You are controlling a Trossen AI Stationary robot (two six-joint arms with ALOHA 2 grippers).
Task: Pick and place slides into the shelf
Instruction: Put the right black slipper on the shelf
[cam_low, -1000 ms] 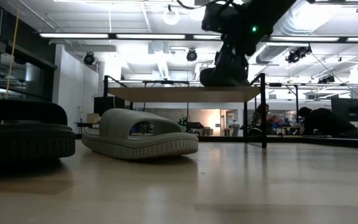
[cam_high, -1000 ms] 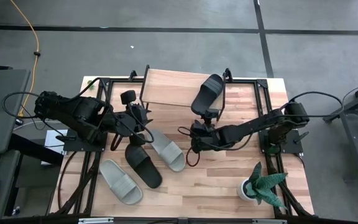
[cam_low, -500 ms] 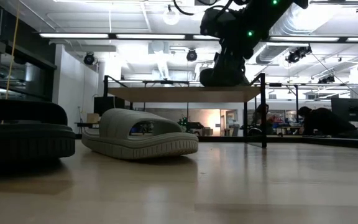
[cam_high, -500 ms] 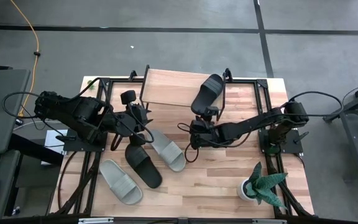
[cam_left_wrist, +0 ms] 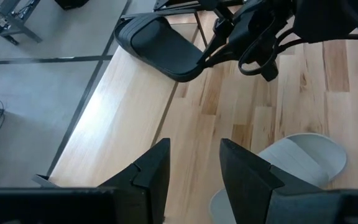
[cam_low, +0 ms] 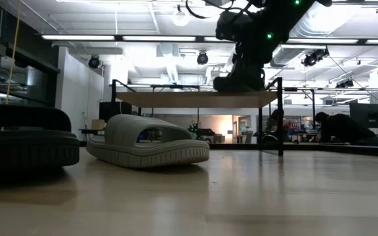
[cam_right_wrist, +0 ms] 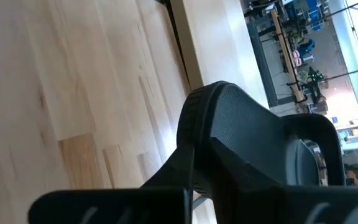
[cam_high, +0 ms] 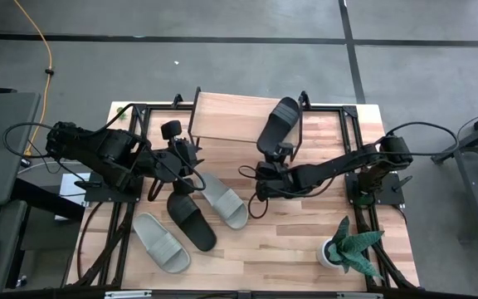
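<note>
One black slide (cam_high: 278,123) is on the right end of the shelf (cam_high: 231,118), lying at an angle with its heel end hanging out over the front edge near the right legs. So the first of four looks nearly placed, and it may want straightening. The other three are on the worktop (cam_high: 289,232) in front of the shelf: a second black slide (cam_high: 191,221) between two pale grey-green slides, one (cam_high: 223,199) nearer the shelf and one (cam_high: 162,242) nearer the front left corner. By my reading, three picks are left.

The right tool (cam_high: 274,159) sits just in front of the shelf at the heel of the shelved black slide. The right wrist view shows that slide (cam_right_wrist: 253,140) pressed close against the arm's own fingers, so the tool seems clamped on the heel and has not let go. The left tool (cam_high: 191,158) hovers over the worktop just behind the three loose slides; in the left wrist view its fingers (cam_left_wrist: 146,175) stand apart with nothing between them.

Against the frames from a second ago, the shelved slide and the right tool have shifted slightly to the right along the shelf, which the low view (cam_low: 239,82) shows most plainly. The left arm and the three slides on the worktop have not changed
</note>
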